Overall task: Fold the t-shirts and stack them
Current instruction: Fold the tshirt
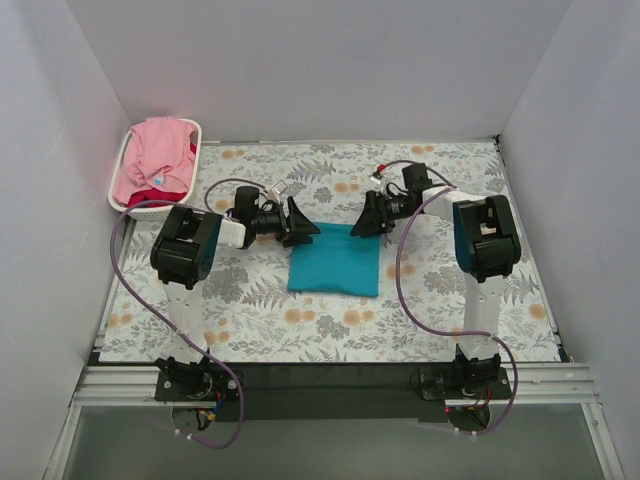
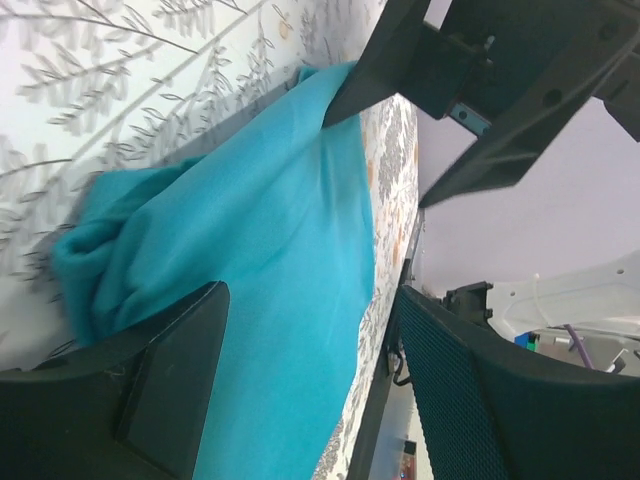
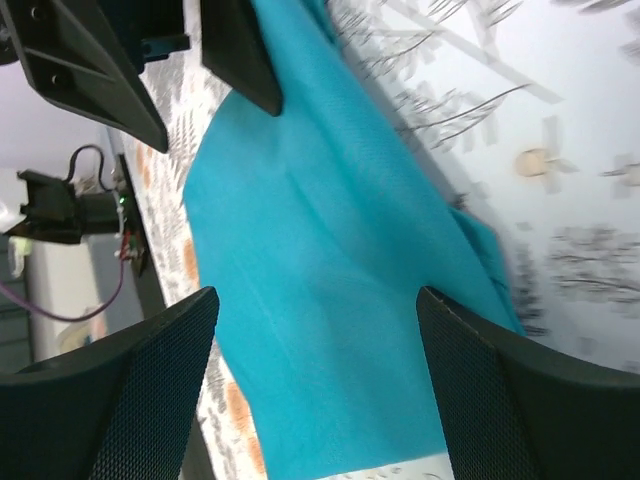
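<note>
- Teal t-shirt [image 1: 335, 262] lay folded to a small rectangle on the floral-print surface [image 1: 450, 180], about midway between the two arms and flat.
- Left pincer [image 1: 305, 230] stood at the far left corner of the rectangle, and right pincer [image 1: 364, 226] at the far right corner. The two faced each other across the far edge.
- Left wrist view: left pincer [image 2: 312, 300] was spread wide, with nothing pinched. Teal cloth [image 2: 280, 250] filled the gap beneath it. The corner nearest this camera was bunched into soft rolls; the rest was smooth.
- Same view: one finger of the right pincer sat at the opposite corner of the cloth. I could not tell whether it pressed the cloth or only met it.
- Right wrist view: right pincer [image 3: 318, 300] was likewise spread, gripping nothing, with teal cloth [image 3: 330, 260] under the gap. The left pincer's dark fingers showed at the far corner, also apart.
- White slatted basket [image 1: 116, 185] stood at the far left corner of the surface, well apart from the teal shirt.
- Pink t-shirt [image 1: 160, 150] was heaped loose in the basket, unfolded. A sliver of the red t-shirt [image 1: 172, 193] showed beneath it at the near side.
- Plain white walls [image 1: 330, 70] closed in three sides.
</note>
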`<move>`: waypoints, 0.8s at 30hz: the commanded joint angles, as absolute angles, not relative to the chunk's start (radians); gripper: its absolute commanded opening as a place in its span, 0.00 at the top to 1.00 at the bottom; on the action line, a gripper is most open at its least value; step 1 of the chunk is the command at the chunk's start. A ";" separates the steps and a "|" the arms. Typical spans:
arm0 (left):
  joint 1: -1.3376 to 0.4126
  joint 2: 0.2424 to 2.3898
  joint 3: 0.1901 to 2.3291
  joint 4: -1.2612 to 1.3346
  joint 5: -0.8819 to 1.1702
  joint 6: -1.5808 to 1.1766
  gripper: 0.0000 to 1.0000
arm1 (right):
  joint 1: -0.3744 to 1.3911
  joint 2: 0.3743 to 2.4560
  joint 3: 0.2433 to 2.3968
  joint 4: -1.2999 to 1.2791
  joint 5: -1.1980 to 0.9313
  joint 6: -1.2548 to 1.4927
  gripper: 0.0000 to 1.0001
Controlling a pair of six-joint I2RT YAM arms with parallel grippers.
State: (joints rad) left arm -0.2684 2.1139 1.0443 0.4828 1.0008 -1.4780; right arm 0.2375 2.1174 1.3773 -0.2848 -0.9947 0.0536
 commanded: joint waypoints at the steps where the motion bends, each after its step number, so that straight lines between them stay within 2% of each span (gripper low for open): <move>1: -0.233 2.056 1.048 0.479 0.973 -1.433 0.32 | 0.189 2.135 1.451 -0.281 -0.894 0.006 0.14; 4: -0.216 1.955 1.139 0.323 0.939 -1.321 0.29 | 0.181 2.096 1.527 -0.316 -0.838 0.005 0.14; 8: -0.190 1.801 1.229 0.129 0.842 -1.175 0.26 | 0.192 1.911 1.536 -0.356 -0.662 0.032 0.11; 12: -0.179 1.599 1.191 -0.021 0.685 -1.053 0.24 | 0.320 1.723 1.439 -0.362 -0.297 0.041 0.06; 14: -0.178 1.481 1.148 -0.061 0.595 -1.010 0.23 | 0.386 1.652 1.379 -0.357 -0.215 0.057 0.02; 18: -0.161 1.342 1.120 -0.153 0.479 -0.937 0.21 | 0.618 1.632 1.341 -0.342 0.131 0.124 0.02; 24: -0.150 1.201 1.072 -0.232 0.437 -0.890 0.20 | 0.739 1.674 1.289 -0.344 0.207 0.242 0.02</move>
